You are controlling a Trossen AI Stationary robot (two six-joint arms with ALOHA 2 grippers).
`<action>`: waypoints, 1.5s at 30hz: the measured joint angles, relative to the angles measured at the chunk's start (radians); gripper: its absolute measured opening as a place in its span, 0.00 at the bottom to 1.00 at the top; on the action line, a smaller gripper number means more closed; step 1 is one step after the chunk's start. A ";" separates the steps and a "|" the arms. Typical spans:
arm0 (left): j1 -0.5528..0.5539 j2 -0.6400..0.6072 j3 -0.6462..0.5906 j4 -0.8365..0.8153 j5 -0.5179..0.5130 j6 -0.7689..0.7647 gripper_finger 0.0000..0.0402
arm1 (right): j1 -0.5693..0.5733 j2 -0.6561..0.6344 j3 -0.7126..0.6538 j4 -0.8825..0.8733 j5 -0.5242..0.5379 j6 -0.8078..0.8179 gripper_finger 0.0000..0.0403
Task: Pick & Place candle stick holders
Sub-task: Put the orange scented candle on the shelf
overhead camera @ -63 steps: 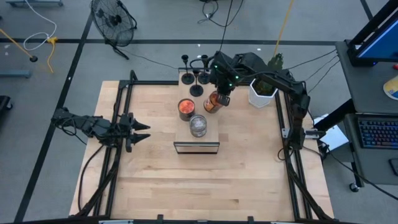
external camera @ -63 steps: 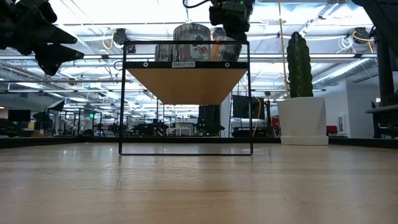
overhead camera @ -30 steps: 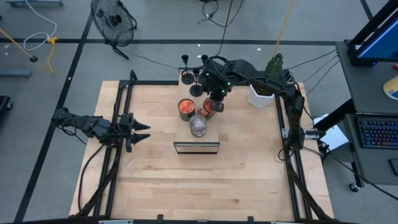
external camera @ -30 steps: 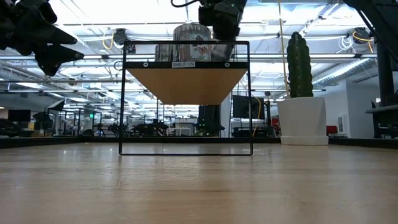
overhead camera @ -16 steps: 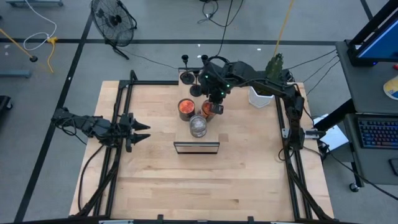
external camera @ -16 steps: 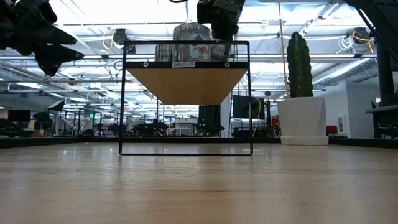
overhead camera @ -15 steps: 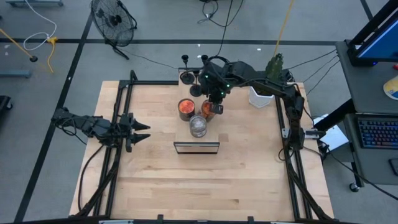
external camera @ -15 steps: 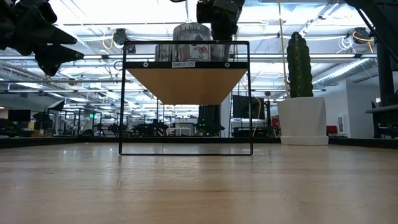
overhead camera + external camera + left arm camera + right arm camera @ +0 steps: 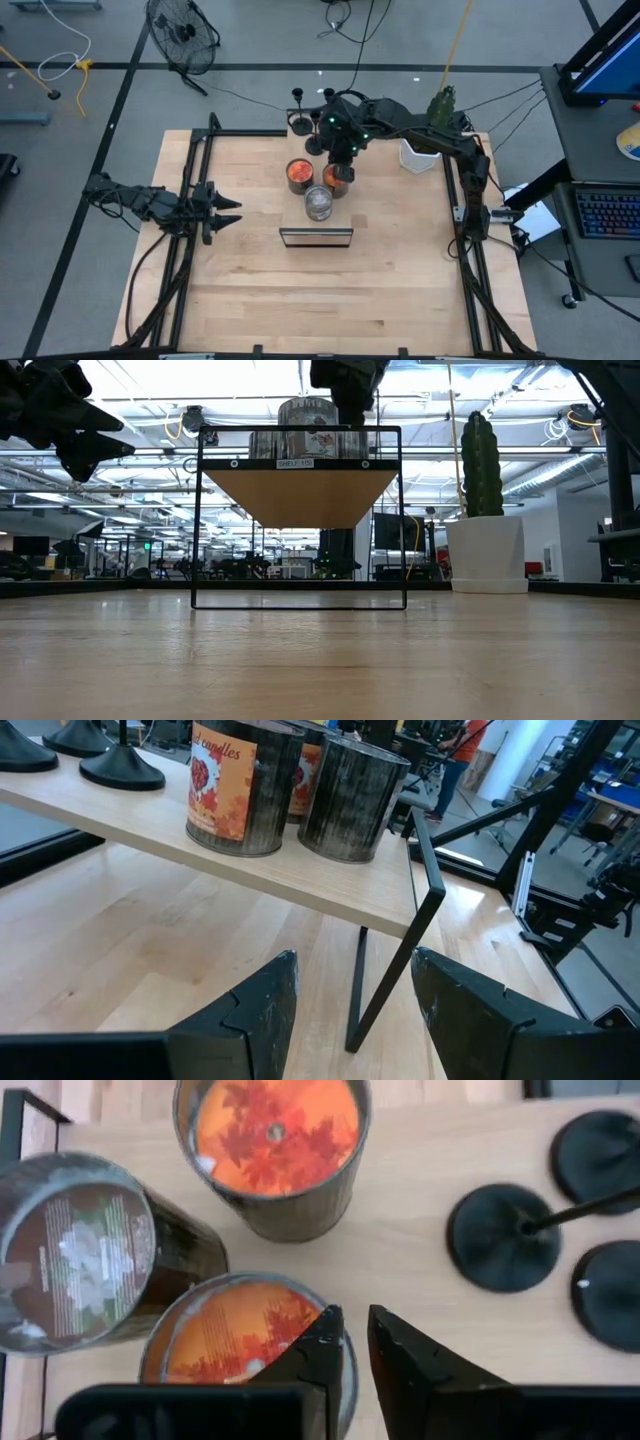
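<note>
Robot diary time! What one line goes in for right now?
right gripper: over orange-lidded candle jar on pale wooden shelf, fingers astride its rim | left gripper: open, waiting at table's left | three black round-based holders: on shelf

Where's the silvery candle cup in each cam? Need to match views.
High: silvery cup on the wooden shelf, nearest its front end.
Low: the cup on top of the shelf, centre.
Left wrist: the cup nearest the shelf's end.
Right wrist: the cup beside the orange cups.
Shared landmark: the shelf.

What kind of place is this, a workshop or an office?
Probably a robotics lab in an open-plan office: a wooden workbench with two mounted arms, a floor fan, trailing cables, and a desk keyboard alongside.
</note>
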 joint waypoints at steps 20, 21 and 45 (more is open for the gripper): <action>0.000 0.000 0.000 -0.025 0.001 -0.002 0.50 | -0.001 -0.109 -0.044 -0.220 0.209 0.068 0.00; 0.000 0.000 0.000 -0.028 0.001 -0.002 0.50 | 0.000 -0.108 -0.064 -0.217 0.208 0.078 0.00; 0.000 0.000 0.000 -0.046 0.000 -0.010 0.50 | 0.032 -0.105 -0.226 -0.081 0.029 0.128 0.00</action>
